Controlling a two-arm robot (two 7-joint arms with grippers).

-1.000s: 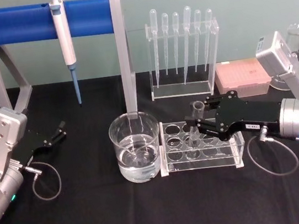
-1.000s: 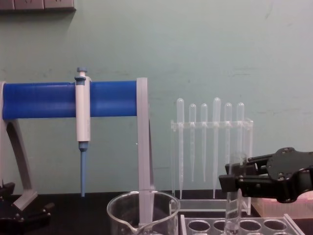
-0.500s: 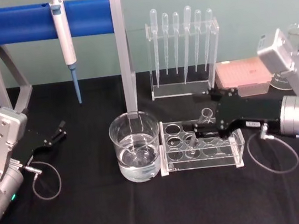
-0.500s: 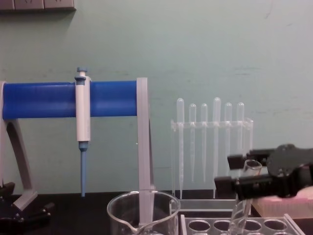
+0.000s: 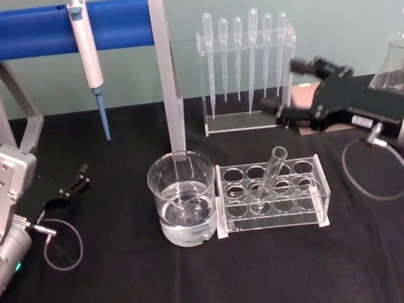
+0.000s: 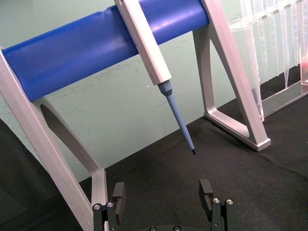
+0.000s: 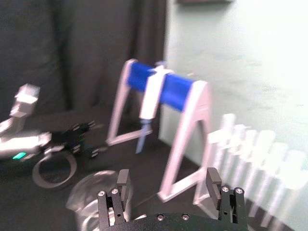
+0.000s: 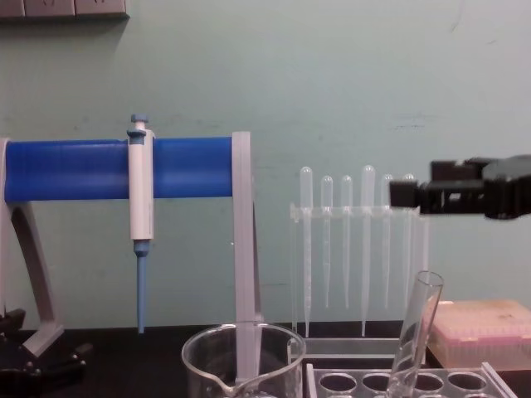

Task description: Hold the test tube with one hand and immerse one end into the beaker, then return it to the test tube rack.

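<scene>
The test tube (image 5: 272, 175) leans tilted in a hole of the clear rack (image 5: 271, 215), its open rim up and to the right; it also rises above the rack in the chest view (image 8: 416, 330). The beaker (image 5: 184, 199), holding clear liquid, stands just left of the rack, with its rim in the chest view (image 8: 241, 358). My right gripper (image 5: 283, 86) hangs open and empty above and behind the rack, clear of the tube, in front of the pipettes (image 8: 411, 192). My left gripper (image 5: 76, 180) rests open at the table's left, far from both.
A blue-barred stand (image 5: 64, 28) holds a white-and-blue pipettor (image 5: 84, 44) at back left. A rack of plastic pipettes (image 5: 248, 66) stands behind the tube rack, with a pink tip box (image 8: 485, 327) and a glass flask (image 5: 393, 64) at back right.
My right gripper let go of the test tube and moved up and back to the right. The tube, upright in its grip before, now leans free in the rack. The left arm has not moved.
</scene>
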